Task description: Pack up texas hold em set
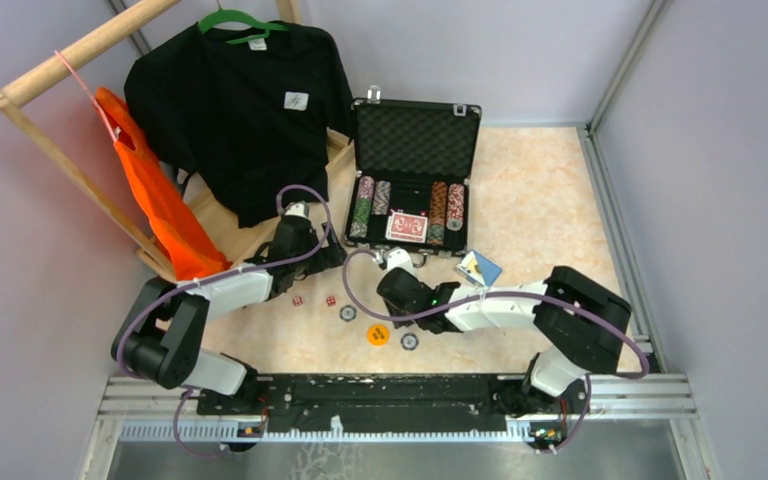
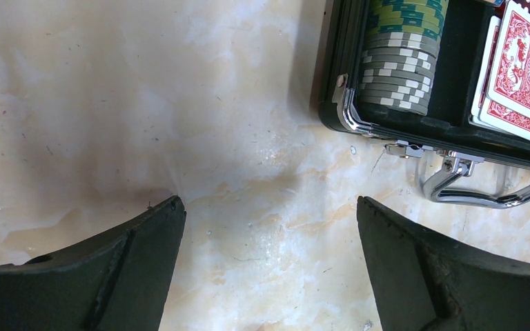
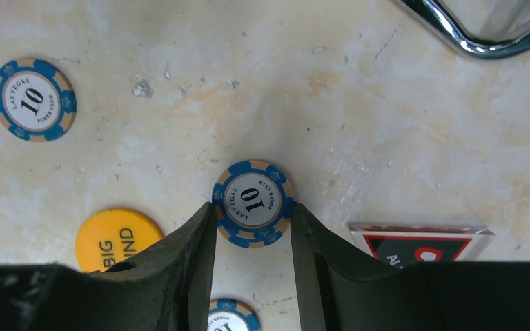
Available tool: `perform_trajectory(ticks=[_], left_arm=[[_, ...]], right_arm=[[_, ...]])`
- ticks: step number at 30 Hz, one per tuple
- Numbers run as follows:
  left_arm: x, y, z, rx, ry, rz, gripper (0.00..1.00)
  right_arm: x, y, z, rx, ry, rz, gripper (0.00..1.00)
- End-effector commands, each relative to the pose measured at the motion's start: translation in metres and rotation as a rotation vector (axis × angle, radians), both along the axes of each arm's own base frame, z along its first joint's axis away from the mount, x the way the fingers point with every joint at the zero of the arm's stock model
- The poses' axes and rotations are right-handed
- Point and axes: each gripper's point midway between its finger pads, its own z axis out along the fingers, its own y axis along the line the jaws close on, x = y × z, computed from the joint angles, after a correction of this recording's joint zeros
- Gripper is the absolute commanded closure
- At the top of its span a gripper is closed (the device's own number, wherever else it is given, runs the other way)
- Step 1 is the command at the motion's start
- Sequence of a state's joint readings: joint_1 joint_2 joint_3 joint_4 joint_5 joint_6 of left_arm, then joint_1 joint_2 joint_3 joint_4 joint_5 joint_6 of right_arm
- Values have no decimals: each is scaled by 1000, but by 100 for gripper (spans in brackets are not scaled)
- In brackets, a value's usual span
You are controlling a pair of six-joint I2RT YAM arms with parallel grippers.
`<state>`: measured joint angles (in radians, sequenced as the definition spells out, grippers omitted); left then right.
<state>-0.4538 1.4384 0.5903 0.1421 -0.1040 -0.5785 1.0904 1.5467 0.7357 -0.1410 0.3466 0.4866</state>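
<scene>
The black case (image 1: 355, 150) lies open, with rows of striped chips (image 1: 364, 205) and red-backed cards (image 1: 407, 227) inside. My right gripper (image 3: 253, 210) is shut on a blue "10" chip (image 3: 253, 200), its edges pinched between both fingertips just above the table. Around it lie another blue chip (image 3: 33, 100), a yellow Big Blind token (image 3: 114, 238), a third chip (image 3: 231, 316) and a red-edged triangular token (image 3: 421, 241). My left gripper (image 2: 269, 207) hangs open over bare table by the case's front left corner (image 2: 345, 114). Two red dice (image 1: 298, 299) sit near it.
The case's silver handle (image 2: 476, 196) sticks out toward the arms. A black T-shirt (image 1: 240, 110) and an orange garment (image 1: 160, 200) hang on a wooden rack at the back left. A small blue and yellow piece (image 1: 480, 268) lies right of the case.
</scene>
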Motion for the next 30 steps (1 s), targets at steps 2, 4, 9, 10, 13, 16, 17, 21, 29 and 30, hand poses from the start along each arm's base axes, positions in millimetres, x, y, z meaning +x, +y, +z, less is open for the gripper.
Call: perform_trajectory(ticks=[2, 4, 9, 10, 13, 16, 17, 21, 29, 30], left_arm=[[6, -2, 8, -3, -29, -8, 1], [6, -2, 7, -1, -29, -9, 1], [6, 0, 7, 7, -30, -5, 1], [6, -1, 8, 6, -30, -8, 1], [5, -3, 6, 1, -29, -17, 1], [6, -4, 6, 1, -26, -21, 1], [6, -3, 6, 1, -26, -20, 1], [5, -2, 7, 4, -32, -16, 1], [5, -6, 6, -12, -25, -24, 1], [5, -7, 6, -14, -25, -28, 1]], right_arm=[[16, 12, 2, -19, -26, 17, 69], [19, 16, 4, -23, -32, 23, 68], [22, 18, 12, -21, -50, 37, 63], [24, 17, 15, -25, -61, 34, 60], [29, 18, 30, -16, -93, 29, 48], [31, 23, 44, 8, -109, 38, 41], [30, 23, 46, 13, -107, 42, 40], [20, 15, 46, 32, -88, 46, 39], [-25, -6, 31, 55, -2, 75, 38], [-30, -8, 28, 51, 7, 77, 38]])
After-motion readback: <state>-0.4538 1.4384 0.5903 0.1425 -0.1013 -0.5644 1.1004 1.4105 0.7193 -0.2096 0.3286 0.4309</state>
